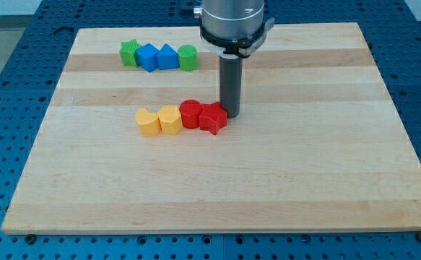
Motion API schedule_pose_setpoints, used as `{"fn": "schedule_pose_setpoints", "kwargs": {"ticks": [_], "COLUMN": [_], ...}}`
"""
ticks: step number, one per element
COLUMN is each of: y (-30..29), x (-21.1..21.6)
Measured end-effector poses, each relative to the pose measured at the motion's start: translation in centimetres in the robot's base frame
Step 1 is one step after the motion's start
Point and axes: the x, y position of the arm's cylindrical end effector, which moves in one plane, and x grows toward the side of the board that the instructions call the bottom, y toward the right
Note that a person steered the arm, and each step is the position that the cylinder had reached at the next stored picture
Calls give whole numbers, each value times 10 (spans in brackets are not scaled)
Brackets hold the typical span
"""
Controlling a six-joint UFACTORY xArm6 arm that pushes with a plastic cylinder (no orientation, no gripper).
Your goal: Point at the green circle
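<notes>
The green circle point(188, 57) stands at the right end of a row near the view's top, touching a blue triangle-like block point(167, 57), then a blue block point(147, 57) and a green star point(129, 53). My tip point(231, 114) rests on the board just right of a red star point(212, 118), well below and to the right of the green circle. The red star ends a second row with a red circle point(191, 113) and two yellow blocks, one point(170, 119) beside the red circle and one point(148, 123) at the left end.
The wooden board point(304, 180) lies on a blue perforated table point(8, 43). The arm's grey body point(232, 22) hangs over the board's top edge.
</notes>
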Motion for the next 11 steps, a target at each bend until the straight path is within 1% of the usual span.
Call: {"fn": "schedule_pose_setpoints", "kwargs": {"ticks": [1,6,7,9,10,11], "y": [14,13,22,25,16,-41], "x": [-21,-24,-31,-130,-168,-177]}}
